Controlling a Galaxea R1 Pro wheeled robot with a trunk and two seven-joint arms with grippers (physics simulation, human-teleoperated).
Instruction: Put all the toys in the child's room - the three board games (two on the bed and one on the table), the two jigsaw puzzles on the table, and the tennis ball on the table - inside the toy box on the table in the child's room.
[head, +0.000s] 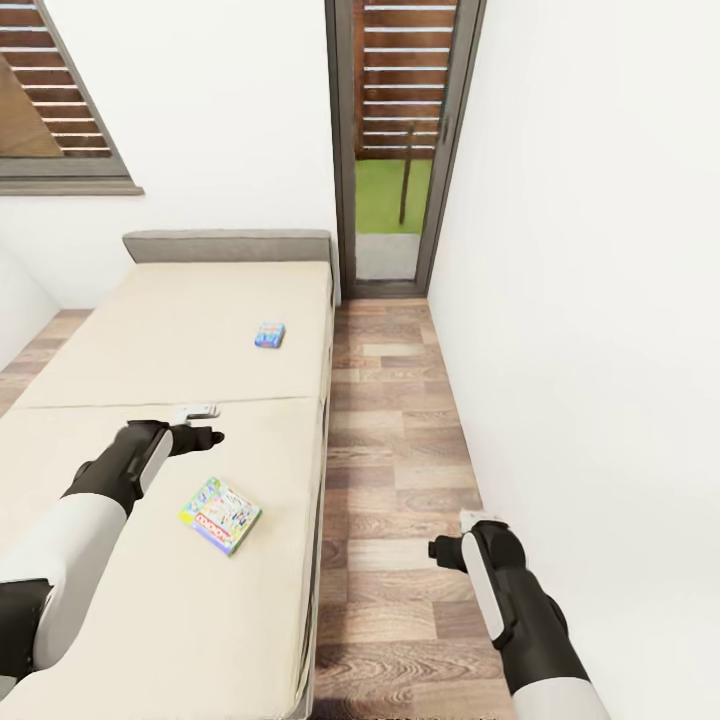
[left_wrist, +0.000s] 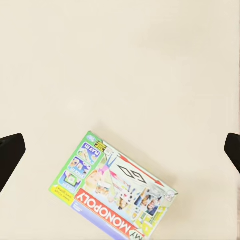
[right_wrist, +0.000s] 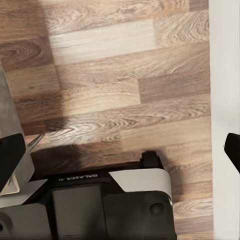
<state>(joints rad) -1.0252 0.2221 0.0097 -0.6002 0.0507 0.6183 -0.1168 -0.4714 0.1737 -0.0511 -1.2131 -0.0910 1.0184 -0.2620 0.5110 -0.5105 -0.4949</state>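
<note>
You are at the step of fetching the two board games from the wide bed with its plain beige mattress (head: 150, 330). Your left pincer (head: 205, 432) hovers over the mattress, its dark fingertips (left_wrist: 11, 152) spread wide and holding nothing. The flat yellow, green and red Monopoly box (left_wrist: 112, 192) lies just below and nearer you; the small blue printed box (head: 269, 335) lies farther up toward the grey headboard (head: 228, 246). Next, I judge, you lower onto the Monopoly box and close across its narrower sides. Your right pincer (head: 437, 549) hangs open over the wood-plank floor (head: 395, 440), in the tight aisle between bed edge and white wall (head: 580, 300), so swing carefully.
</note>
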